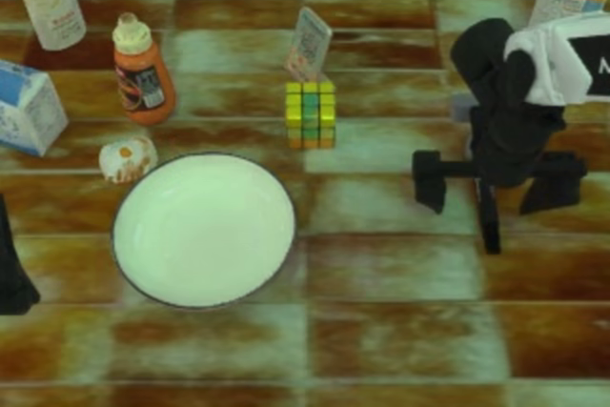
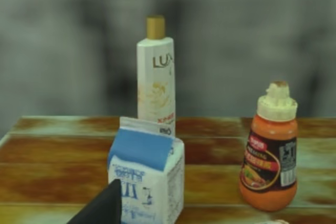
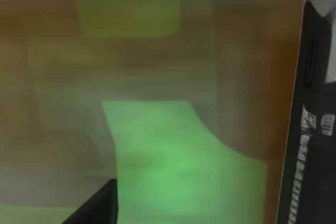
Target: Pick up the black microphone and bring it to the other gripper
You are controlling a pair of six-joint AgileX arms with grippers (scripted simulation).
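2 spread right gripper (image 1: pixel 488 193) jaws astride black microphone (image 1: pixel 489 221) near table's (image 1: pixel 381 350) right edge.

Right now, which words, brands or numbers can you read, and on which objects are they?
"LUX": on the tall white bottle.
Milk carton: blue print, too blurred.
Orange sauce bottle: label too small.
Black microphone: white lettering on the handle, unreadable.
Card behind the colour cube: blurred.

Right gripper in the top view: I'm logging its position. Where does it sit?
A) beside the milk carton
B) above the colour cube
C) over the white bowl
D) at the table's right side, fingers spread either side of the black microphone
D: the right gripper hangs at the table's right side, its fingers apart astride the black microphone.
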